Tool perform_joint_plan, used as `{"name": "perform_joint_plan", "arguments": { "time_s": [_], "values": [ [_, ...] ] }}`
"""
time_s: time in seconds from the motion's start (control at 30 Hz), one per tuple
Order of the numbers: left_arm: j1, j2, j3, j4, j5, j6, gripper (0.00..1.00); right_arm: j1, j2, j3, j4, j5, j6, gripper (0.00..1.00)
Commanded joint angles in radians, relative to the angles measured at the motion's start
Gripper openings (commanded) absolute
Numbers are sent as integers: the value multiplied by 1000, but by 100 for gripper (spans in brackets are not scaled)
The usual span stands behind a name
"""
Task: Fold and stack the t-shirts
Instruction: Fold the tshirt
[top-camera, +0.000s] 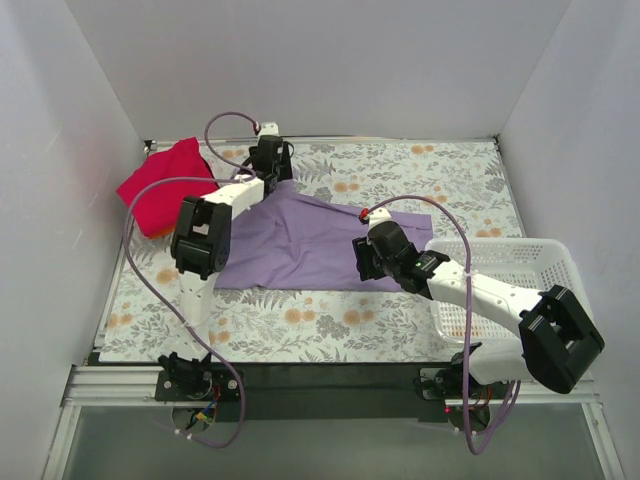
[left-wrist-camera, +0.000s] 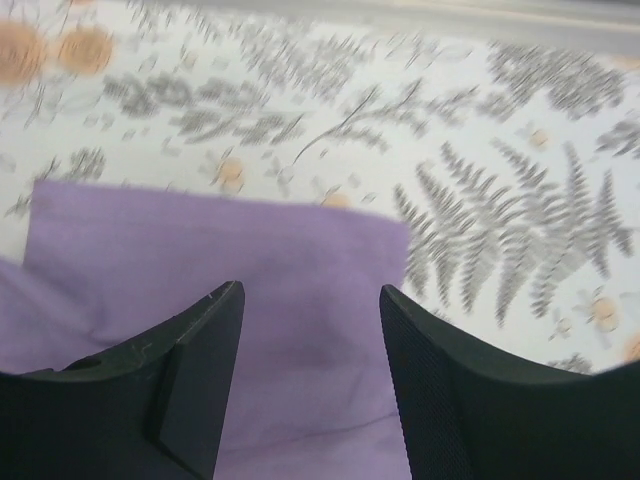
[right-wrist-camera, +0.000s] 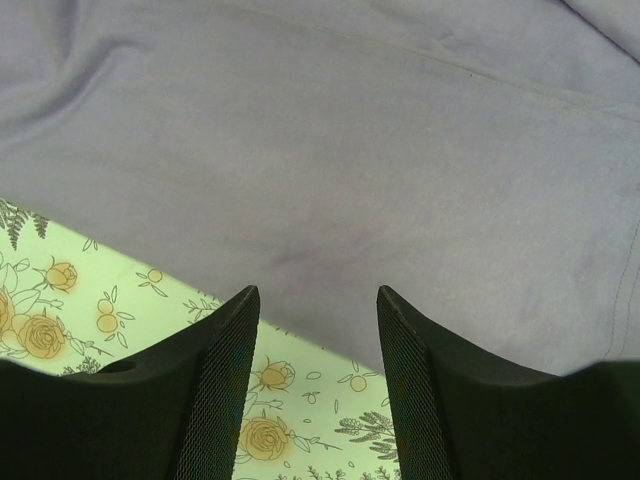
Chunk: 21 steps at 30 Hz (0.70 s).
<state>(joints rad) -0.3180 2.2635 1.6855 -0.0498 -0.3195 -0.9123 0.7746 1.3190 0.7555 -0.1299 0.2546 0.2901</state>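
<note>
Two tools work over one shirt, and we see both with fingers spread and nothing held between them. The left tool (left-wrist-camera: 310, 300) points down at the far edge of the lavender t-shirt (top-camera: 300, 245). In its wrist view a squared corner of purple cloth lies under and just beyond its fingers (left-wrist-camera: 190, 380), with the flowered cover showing past it. The right tool (right-wrist-camera: 318, 300) sits at the near edge of the same shirt, towards its right side. Its wrist view shows the cloth's edge running slantwise across the gap between the fingers (right-wrist-camera: 215, 400), with cloth ahead and printed cover below. Both tools' tips are held clear of the cloth.

The lavender t-shirt lies spread out in the middle of the desk (top-camera: 400, 170), mostly flat with a few creases. The red t-shirt (top-camera: 160, 190) is folded in a flat pile at the far left corner, against the left wall, beside the lavender one and not on it. A white mesh basket (top-camera: 520, 265) stands at the right side of the desk, and the right arm reaches across its near left part.
</note>
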Motion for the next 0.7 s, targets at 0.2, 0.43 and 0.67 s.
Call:
{"name": "perform_joint_plan", "arguments": {
  "time_s": [0.2,0.43,0.67],
  "values": [
    [7,151,204,25,30,64,53,3,19,2,16,-11,14,46],
    [7,234,307,-35,42,64,53,5,23,1,24,-14,15,46],
    [8,245,293,-44,59,67,25,8,16,-1,27,-17,20,46]
  ]
}}
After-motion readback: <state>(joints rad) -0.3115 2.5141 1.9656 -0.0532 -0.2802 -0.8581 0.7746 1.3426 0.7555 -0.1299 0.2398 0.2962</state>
